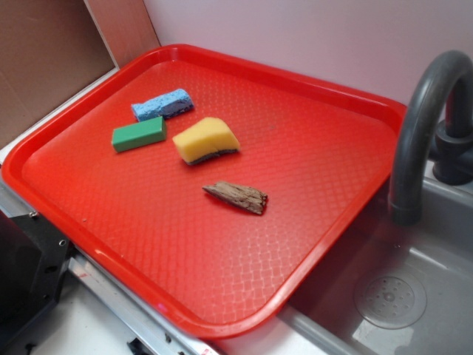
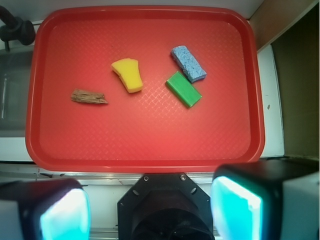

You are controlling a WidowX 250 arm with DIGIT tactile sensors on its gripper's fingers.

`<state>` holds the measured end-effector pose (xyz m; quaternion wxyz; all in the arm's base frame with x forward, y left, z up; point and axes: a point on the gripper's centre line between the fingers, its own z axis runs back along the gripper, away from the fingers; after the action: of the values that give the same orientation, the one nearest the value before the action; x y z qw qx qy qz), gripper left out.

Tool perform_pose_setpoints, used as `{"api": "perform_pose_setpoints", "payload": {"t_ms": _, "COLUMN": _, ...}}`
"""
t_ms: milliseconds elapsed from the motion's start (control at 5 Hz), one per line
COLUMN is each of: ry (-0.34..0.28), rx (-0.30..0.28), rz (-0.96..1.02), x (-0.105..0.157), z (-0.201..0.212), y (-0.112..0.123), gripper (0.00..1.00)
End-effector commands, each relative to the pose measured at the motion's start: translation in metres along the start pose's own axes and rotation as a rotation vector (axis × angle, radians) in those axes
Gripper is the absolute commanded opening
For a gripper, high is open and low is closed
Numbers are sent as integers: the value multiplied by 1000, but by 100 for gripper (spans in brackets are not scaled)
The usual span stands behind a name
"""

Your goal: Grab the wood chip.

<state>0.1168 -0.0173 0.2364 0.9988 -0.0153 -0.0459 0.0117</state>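
The wood chip is a small flat brown sliver lying on the red tray, pointed end toward the tray's left in the exterior view. In the wrist view my gripper hangs high above the tray's near edge, far from the chip, which lies up and to the left of it. Its two cyan pads stand wide apart with nothing between them, so it is open. The exterior view does not show the gripper.
On the tray also lie a yellow sponge, a green block and a blue sponge. A grey sink with a dark faucet adjoins the tray.
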Motion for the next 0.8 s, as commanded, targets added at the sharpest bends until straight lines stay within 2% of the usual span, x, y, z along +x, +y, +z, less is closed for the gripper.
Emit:
{"api": "perform_pose_setpoints", "payload": {"t_ms": 0, "ry": 0, "rx": 0, "rz": 0, "x": 0, "z": 0, "y": 0, "gripper": 100}}
{"api": "perform_pose_setpoints", "payload": {"t_ms": 200, "ry": -56, "rx": 35, "rz": -155, "x": 17, "z": -10, "y": -11, "gripper": 100}}
{"api": "perform_pose_setpoints", "payload": {"t_ms": 400, "ry": -102, "rx": 19, "rz": -358, "x": 32, "z": -20, "y": -21, "gripper": 100}}
{"api": "perform_pose_setpoints", "payload": {"t_ms": 600, "ry": -124, "rx": -24, "rz": -605, "x": 50, "z": -36, "y": -36, "gripper": 100}}
